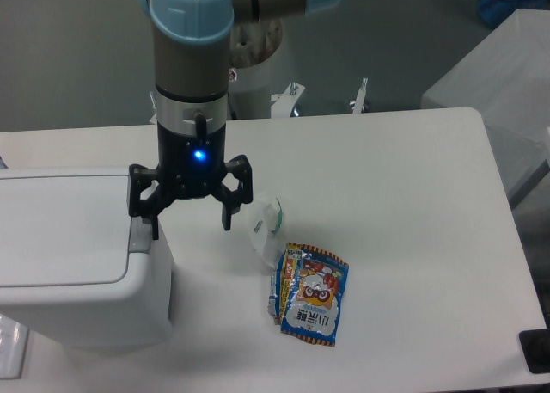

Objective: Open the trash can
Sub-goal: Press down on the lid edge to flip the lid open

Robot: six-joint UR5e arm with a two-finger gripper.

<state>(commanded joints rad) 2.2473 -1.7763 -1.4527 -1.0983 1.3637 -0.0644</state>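
Trash can [73,255], white, lid shut, at worktop [404,204] left edge; tool [190,223], fingers spread apart, hanging over its grey tab [139,236]; snack packet [311,294] nearby.

White table [404,204], blue snack packet [314,294] lying flat, crumpled white wrapper [268,224] just beside it

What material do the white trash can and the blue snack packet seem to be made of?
The trash can looks like moulded plastic: smooth white walls, rounded corners, soft sheen. The blue snack packet looks like thin printed foil or plastic film: glossy, slightly wrinkled, sealed edges. Which of the two cannot be told.
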